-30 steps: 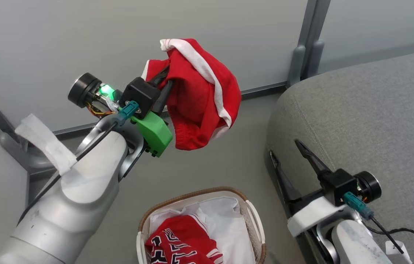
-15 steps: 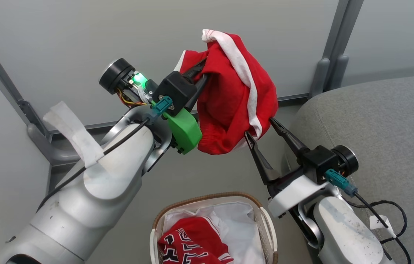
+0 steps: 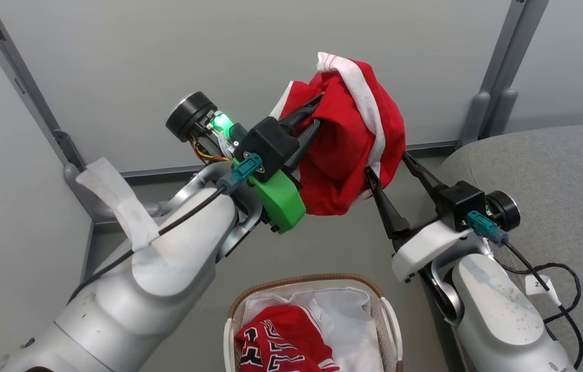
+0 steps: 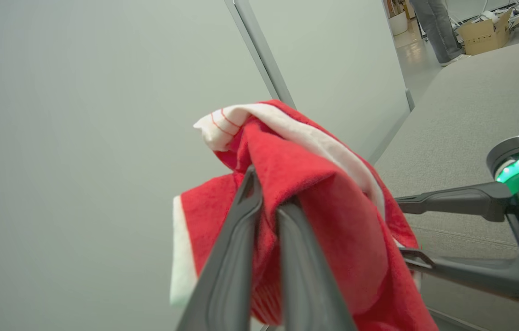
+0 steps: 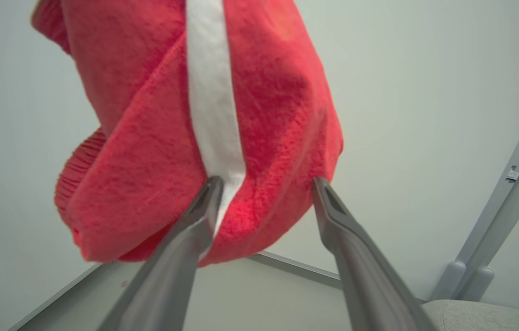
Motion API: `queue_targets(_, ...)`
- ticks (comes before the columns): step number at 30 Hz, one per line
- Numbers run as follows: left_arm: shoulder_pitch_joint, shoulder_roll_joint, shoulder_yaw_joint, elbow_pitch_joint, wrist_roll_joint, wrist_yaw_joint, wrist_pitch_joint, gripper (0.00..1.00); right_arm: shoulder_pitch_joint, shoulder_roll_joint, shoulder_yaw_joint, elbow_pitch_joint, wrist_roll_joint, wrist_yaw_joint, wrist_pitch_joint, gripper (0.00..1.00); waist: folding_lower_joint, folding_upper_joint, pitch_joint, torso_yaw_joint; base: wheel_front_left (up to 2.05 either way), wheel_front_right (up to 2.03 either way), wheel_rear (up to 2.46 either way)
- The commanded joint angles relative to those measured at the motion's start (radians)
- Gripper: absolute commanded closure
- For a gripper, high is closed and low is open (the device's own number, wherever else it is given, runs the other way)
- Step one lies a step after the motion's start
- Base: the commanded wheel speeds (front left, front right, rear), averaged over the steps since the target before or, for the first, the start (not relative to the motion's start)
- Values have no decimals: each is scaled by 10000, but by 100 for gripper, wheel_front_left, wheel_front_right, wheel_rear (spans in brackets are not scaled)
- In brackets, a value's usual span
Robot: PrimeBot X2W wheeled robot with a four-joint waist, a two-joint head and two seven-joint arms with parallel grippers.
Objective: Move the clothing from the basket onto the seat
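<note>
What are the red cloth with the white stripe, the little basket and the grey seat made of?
Red white-trimmed garment: soft, matt, fuzzy knit, probably; ribbed hem shows.
Small oval white basket: seemingly smooth plastic, brown woven rim.
Large grey seat cushion: matt woven upholstery, grainy texture.

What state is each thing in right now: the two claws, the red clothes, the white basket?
left gripper: shut on plain red white-trimmed garment.
that garment: bunched, hanging in mid-air.
right gripper: open, fingertips at its lower edge.
brown-rimmed white perforated plastic basket: upright, on floor.
red black-and-white-lettered jersey: crumpled inside it.
</note>
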Motion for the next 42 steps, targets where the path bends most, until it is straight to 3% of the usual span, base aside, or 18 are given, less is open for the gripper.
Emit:
queue_targets(1, 174, -56, -64, -100, -90, 5, -77, 100, -113, -32, 88, 185, 156, -5, -46, 0, 1, 0, -18, 44, 0, 0, 0)
queue_targets(7, 344, -43, -268, -315, -385, 3, -72, 100, -582, -35, 663, 841, 649, -5, -46, 0, 1, 0, -53, 88, 0, 0, 0)
queue_targets(8, 372, -3, -297, -315, -414, 3, -76, 100, -639, -38, 767, 908, 721, -5, -46, 44, 1, 0, -57, 83, 0, 0, 0)
queue_targets(9, 400, 25, -306, -302, -446, 2, -88, 100, -671, -38, 841, 975, 780, -5, -46, 56, 1, 0, -62, 76, 0, 0, 0)
queue_targets(11, 506, 94, -306, -247, -555, 2, -101, 100, -777, -38, 970, 1059, 877, -5, -47, 100, 1, 0, -73, 46, 0, 0, 0)
queue_targets(23, 1495, 359, 160, 548, -1298, 363, -544, 100, -571, -36, 747, 772, 901, -5, -47, 100, 1, 0, -86, -226, 0, 0, 0)
queue_targets(24, 1607, 338, 208, 627, -1374, 397, -595, 93, -557, -38, 678, 739, 882, -3, -46, 100, 1, 0, -85, -245, 0, 0, 0)
queue_targets(25, 1766, 293, 280, 726, -1503, 461, -667, 60, -539, -41, 537, 712, 816, -5, -46, 100, 1, 0, -79, -268, 0, 0, 0)
queue_targets(26, 1889, 258, 331, 805, -1583, 490, -734, 47, -522, -38, 412, 685, 767, -5, -46, 100, 1, 0, -71, -283, 0, 0, 0)
queue_targets(27, 2043, 216, 407, 914, -1669, 549, -806, 5, -503, -38, 263, 664, 698, -5, -46, 100, 1, 0, -60, -302, 0, 0, 0)
queue_targets(28, 2169, 184, 470, 989, -1730, 581, -867, 0, -487, -36, 153, 640, 659, -5, -46, 100, 1, 0, -52, -317, 0, 0, 0)
queue_targets(34, 3077, 58, 872, 1404, -1903, 672, -1110, 0, -504, -36, -470, 388, 317, -5, -47, 100, 1, 0, -4, -433, 0, 0, 0)
queue_targets(42, 4623, -239, 1963, 874, -1668, 382, -1115, 0, -327, -35, -1031, 186, 67, -5, -46, 100, 1, 0, 48, -578, 0, 0, 0)
